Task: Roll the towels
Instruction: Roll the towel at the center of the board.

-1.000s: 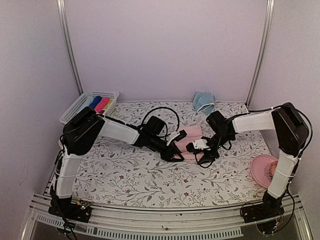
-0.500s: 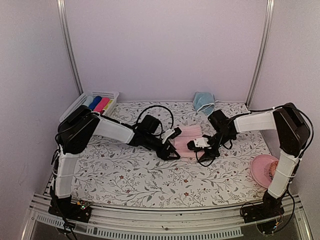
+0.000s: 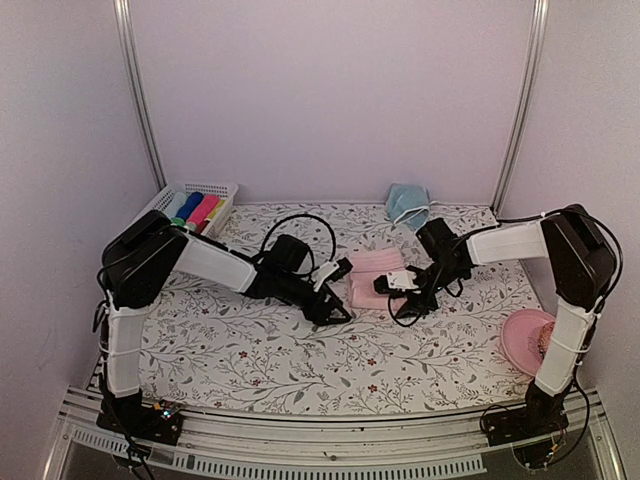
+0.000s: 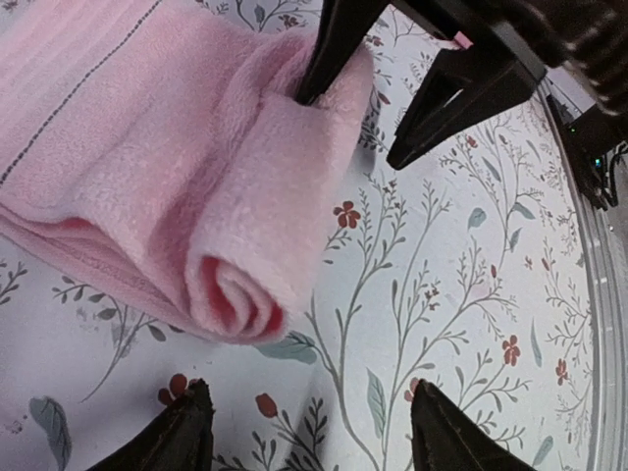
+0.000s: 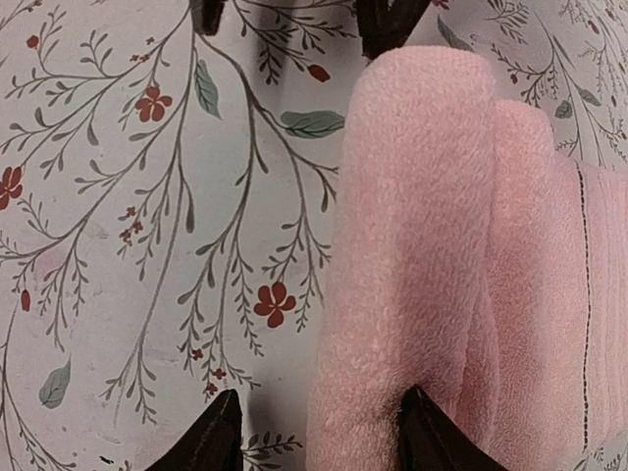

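Now the pink towel (image 3: 376, 272) lies half rolled on the floral tabletop (image 3: 250, 350), right between the two grippers. The left gripper (image 4: 314, 442) is spread wide and holds nothing; the roll's spiral end sits just ahead of its fingertips, not touching. The right gripper (image 5: 319, 437) faces it from the far end, jaws apart too. One finger (image 4: 334, 49) digs into the fold on top of the roll, and the other stands on bare tabletop beside it. The towel's flat part stretches ahead and left of the left gripper.
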{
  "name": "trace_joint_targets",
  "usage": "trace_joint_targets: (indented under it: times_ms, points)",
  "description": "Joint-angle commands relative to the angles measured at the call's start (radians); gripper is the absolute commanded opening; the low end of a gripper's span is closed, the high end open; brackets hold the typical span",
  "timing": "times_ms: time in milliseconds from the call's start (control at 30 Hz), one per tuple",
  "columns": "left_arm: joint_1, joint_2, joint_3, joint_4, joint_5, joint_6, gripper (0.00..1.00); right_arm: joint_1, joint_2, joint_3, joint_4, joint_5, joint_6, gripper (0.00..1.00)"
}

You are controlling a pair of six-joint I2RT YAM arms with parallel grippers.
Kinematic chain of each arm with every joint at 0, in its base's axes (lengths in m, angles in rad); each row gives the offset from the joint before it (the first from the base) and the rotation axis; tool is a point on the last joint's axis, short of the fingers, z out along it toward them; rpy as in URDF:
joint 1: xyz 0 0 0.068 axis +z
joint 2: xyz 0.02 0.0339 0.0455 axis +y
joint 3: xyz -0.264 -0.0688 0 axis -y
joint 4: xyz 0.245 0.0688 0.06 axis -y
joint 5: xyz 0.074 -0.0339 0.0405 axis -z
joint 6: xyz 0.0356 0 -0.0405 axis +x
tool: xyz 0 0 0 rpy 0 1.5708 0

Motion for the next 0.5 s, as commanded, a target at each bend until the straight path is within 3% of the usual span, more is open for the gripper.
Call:
trace_joint_targets:
  times_ms: [0,100,333,467]
  points:
    - [0.009,-0.083,-0.071,0.096,0.005,0.031,0.69,-0.010,0.056,0.023,0.015,0.062,0.053,0.52]
    - [0.005,-0.115,-0.111,0.129,0.005,0.059,0.69,-0.010,0.077,0.036,0.017,0.079,0.070,0.46]
    - [-0.051,-0.177,-0.200,0.211,-0.161,0.195,0.68,-0.010,0.099,0.069,-0.021,0.080,0.084,0.15]
    - [-0.095,-0.229,-0.256,0.278,-0.254,0.283,0.68,-0.010,0.108,0.105,-0.134,0.009,0.051,0.10]
